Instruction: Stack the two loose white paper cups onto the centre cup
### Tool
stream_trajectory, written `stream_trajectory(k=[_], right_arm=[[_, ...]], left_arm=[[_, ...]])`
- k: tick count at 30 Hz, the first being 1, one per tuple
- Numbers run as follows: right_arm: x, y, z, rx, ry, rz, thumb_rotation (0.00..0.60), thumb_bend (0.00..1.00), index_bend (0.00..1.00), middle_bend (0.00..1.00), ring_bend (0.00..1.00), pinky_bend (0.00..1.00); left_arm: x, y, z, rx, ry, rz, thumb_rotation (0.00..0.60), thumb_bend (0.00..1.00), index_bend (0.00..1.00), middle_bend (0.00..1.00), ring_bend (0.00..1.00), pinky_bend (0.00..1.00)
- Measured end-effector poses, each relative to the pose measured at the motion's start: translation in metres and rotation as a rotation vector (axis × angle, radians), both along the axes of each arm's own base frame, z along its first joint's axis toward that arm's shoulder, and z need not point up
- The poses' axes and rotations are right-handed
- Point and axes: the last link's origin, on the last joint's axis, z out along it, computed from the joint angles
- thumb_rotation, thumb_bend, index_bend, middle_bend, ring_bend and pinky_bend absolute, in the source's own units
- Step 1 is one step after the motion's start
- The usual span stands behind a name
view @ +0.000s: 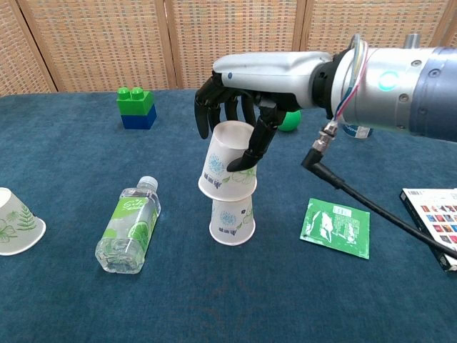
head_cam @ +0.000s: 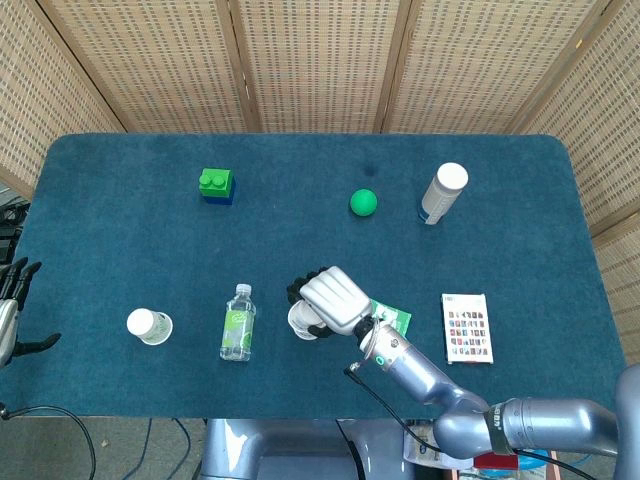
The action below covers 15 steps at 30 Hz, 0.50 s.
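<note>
My right hand [view: 234, 107] [head_cam: 330, 297] grips an upside-down white paper cup [view: 228, 161] from above, its fingers wrapped around the upper wall. That cup sits tilted over the top of the centre cup [view: 232, 221], which stands upside down on the blue cloth. In the head view the hand hides most of both cups [head_cam: 299, 322]. The other loose cup [view: 16, 223] [head_cam: 149, 325] stands upside down at the far left. My left hand [head_cam: 10, 305] hangs open off the table's left edge, away from everything.
A clear water bottle [view: 129, 227] lies left of the centre cup, and a green sachet [view: 335, 227] lies to its right. A green-and-blue brick [view: 135, 108], a green ball [head_cam: 363, 202], a white bottle [head_cam: 441, 193] and a booklet [head_cam: 467, 327] sit further out.
</note>
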Motion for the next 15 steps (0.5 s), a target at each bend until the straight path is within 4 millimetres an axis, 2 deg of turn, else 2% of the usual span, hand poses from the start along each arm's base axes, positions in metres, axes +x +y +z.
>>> stream_trajectory(k=[6,15], right_arm=[[0.0023,-0.0042,-0.0095,-0.002,0.028,-0.029,0.6,0.37,0.46,0.53,0.46,0.51],[-0.001,-0.0061,-0.0107,-0.013,0.049,-0.044,0.6,0.37,0.46,0.53,0.46,0.51]], left_arm=[[-0.0006,-0.0004,0.0016,0.002,-0.008,0.001,0.6,0.15,0.0,0.0,0.0,0.0],[-0.0006,0.0003,0.0012,-0.002,-0.007,0.002,0.6,0.15,0.0,0.0,0.0,0.0]])
